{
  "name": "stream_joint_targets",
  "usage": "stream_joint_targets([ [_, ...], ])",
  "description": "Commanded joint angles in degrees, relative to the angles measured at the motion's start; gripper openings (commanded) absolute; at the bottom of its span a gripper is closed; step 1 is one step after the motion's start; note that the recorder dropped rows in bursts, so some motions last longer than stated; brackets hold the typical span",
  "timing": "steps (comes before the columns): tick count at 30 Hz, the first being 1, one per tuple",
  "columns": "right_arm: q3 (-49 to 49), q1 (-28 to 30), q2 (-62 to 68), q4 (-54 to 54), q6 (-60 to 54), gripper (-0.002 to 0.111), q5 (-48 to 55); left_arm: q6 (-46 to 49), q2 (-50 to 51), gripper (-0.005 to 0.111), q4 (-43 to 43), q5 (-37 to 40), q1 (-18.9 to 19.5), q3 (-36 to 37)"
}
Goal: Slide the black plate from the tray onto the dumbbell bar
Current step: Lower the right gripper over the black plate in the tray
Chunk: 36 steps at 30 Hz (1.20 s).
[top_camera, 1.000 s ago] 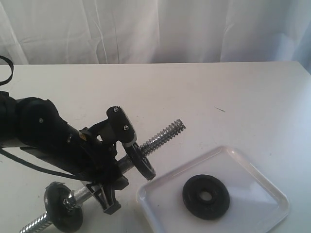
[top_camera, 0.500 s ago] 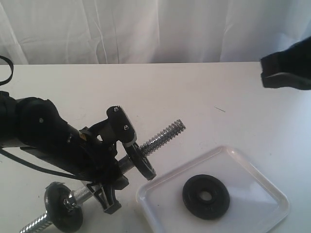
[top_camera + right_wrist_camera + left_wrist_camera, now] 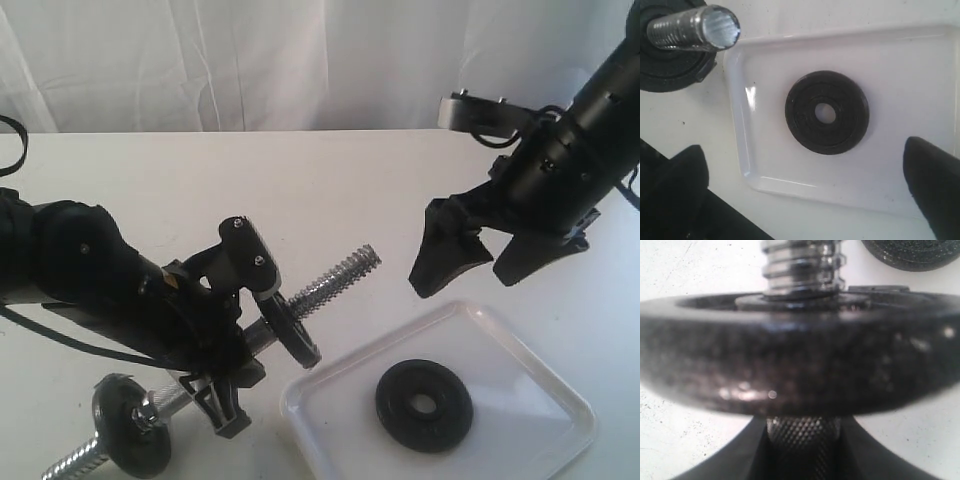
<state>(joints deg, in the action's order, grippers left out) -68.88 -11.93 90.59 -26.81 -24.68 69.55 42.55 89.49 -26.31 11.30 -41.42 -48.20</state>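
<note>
Looks down across the tabletop (image 3: 350,180) from outside, hugs the dumbbell bar (image 3: 802,440) at the left wrist, overlooks from the right wrist the tray (image 3: 900,75) shared with the exterior view.

Left arm (image 3: 80,270) lies low and extended. Left gripper (image 3: 241,335) is clamped on the dumbbell bar (image 3: 335,279). Right arm (image 3: 585,135) is raised. Right gripper (image 3: 488,262) points downward, fingers spread wide.
</note>
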Motion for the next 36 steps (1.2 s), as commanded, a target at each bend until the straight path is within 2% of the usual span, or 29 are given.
stream_joint_targets([
  [1, -0.30, -2.16, 2.38, -0.03, -0.04, 0.105, 0.41, -0.15, -3.25, 0.000, -2.71, -5.51, -0.42, -1.47],
  [7, 1.73, -6.40, 4.27, 5.48, 0.09, 0.105, 0.41, 0.97, -3.25, 0.000, -2.71, -5.99, -0.42, -1.47],
  [11, 3.50, -9.38, 4.63, 11.21, 0.09, 0.105, -3.87, 0.98, -3.25, 0.000, -2.71, -7.00, -0.42, -1.47],
  [20, 6.95, -14.29, 4.99, 11.88, 0.09, 0.105, -13.52, 0.98, -3.25, 0.000, -1.98, -10.19, -0.42, -1.47],
  [25, 8.53, -14.97, 4.99, 12.50, 0.09, 0.105, -18.61, 1.16, -3.25, 0.000, -1.98, -10.40, 0.15, -1.47],
  [36, 11.59, -14.97, 4.99, 12.92, 0.09, 0.105, -22.97, 1.23, -3.25, 0.000, -1.62, -10.68, 8.24, -1.47],
])
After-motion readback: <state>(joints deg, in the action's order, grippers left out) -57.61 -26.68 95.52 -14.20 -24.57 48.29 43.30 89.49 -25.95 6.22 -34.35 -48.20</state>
